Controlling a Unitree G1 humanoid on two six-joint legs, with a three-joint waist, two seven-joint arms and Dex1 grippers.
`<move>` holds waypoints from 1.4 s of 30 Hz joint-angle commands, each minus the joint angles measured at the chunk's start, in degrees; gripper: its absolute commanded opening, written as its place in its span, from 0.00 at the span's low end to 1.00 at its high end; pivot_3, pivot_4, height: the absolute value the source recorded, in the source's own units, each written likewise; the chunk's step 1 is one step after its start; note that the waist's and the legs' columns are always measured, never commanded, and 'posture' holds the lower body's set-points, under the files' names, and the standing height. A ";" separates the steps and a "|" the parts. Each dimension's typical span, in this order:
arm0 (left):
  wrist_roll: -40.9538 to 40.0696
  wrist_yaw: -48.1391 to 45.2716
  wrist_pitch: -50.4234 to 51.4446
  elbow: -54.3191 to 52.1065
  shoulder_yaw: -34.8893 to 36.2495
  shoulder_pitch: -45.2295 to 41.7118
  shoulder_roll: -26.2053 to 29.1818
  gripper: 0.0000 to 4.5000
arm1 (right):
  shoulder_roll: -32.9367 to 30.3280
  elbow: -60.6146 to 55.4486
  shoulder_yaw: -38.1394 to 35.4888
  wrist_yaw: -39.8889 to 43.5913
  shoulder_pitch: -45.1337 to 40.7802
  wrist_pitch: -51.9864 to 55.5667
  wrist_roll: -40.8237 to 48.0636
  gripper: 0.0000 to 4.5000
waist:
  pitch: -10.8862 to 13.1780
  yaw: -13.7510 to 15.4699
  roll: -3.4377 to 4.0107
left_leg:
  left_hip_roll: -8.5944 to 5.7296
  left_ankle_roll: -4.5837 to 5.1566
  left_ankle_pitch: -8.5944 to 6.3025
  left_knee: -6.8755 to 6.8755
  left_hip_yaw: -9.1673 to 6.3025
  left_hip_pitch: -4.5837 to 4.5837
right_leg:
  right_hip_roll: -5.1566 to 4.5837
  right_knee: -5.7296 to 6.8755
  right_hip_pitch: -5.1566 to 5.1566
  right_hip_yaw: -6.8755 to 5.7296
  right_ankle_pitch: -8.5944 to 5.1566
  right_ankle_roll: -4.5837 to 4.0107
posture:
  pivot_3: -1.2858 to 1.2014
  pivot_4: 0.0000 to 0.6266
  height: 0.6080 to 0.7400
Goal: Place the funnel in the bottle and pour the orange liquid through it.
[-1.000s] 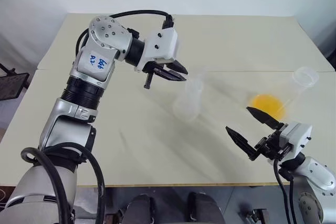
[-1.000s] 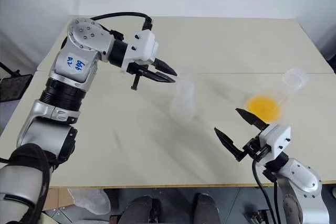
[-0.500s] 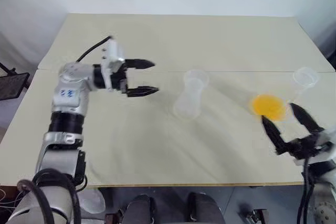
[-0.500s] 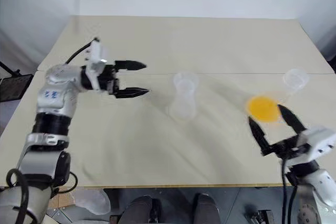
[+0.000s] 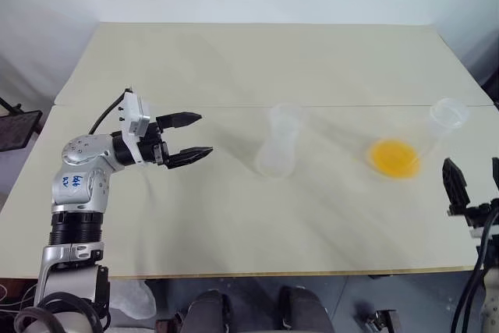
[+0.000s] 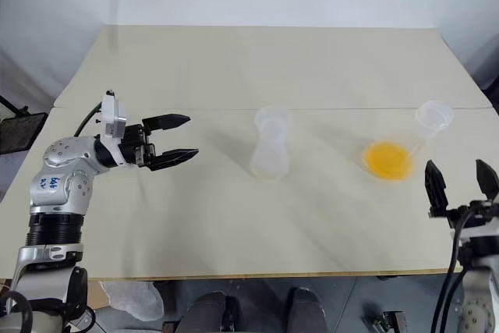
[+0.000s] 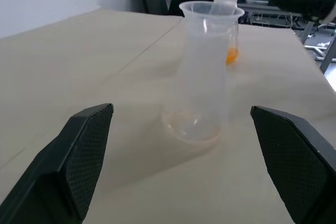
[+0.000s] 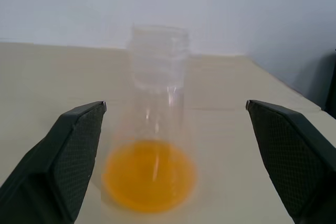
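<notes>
Funnel (image 7: 211, 10) sat seated in the hazy bottle's (image 5: 278, 146) mouth, mid-table. Orange liquid (image 5: 396, 158) sat in the clearer flask (image 5: 421, 142) on the right. Left gripper (image 5: 189, 136) spread wide, empty, well left of the bottle; right gripper (image 6: 460, 185) also wide, empty, near the flask. Risk — smooth tapered flask slipping or tipping on pinch; loose funnel jolting off during pour.

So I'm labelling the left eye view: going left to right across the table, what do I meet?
Left end effector → bottle with the funnel in its mouth → orange liquid in its flask → right end effector.
</notes>
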 commanded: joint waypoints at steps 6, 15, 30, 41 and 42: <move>-1.91 3.61 0.62 -4.39 0.08 1.94 -1.05 0.99 | -5.09 8.19 2.69 -0.99 -11.82 5.55 -0.70 1.00 | -0.01 -0.36 0.02 | -0.01 0.00 0.00 -0.05 -0.02 -0.01 | 0.00 0.01 -0.01 -0.04 0.00 0.00 | 0.52 0.24 1.00; -2.26 5.39 0.65 -6.28 0.31 2.61 -1.48 0.99 | -7.48 15.94 5.10 1.38 -20.69 7.76 -1.80 1.00 | -0.01 -0.65 0.03 | -0.02 0.00 0.00 -0.06 0.00 -0.02 | -0.01 0.01 -0.03 -0.02 0.00 0.00 | 0.52 0.24 1.00; -2.96 8.18 0.55 -9.67 0.38 4.74 -2.63 1.00 | -7.58 24.23 7.87 4.64 -29.30 7.32 -3.05 0.64 | -0.01 -0.70 0.04 | -0.01 0.00 0.00 -0.07 -0.01 -0.03 | -0.02 0.01 -0.04 -0.04 0.00 0.00 | 0.52 0.24 1.00; -3.11 9.44 0.55 -10.18 0.41 4.64 -2.99 1.00 | -6.54 15.83 12.64 5.30 -34.97 7.31 -4.06 0.55 | 0.04 -0.91 0.12 | 0.02 -0.01 0.00 -0.10 0.02 -0.03 | 0.00 0.01 -0.09 -0.03 0.00 0.00 | 0.52 0.24 1.00; -3.21 9.59 0.60 -10.28 0.28 4.49 -3.24 1.00 | -6.74 14.38 15.09 3.90 -36.12 8.28 -6.53 0.55 | 0.04 -0.93 0.13 | 0.03 -0.01 0.00 -0.11 0.02 -0.03 | 0.00 0.01 -0.10 -0.03 0.00 0.00 | 0.52 0.24 1.00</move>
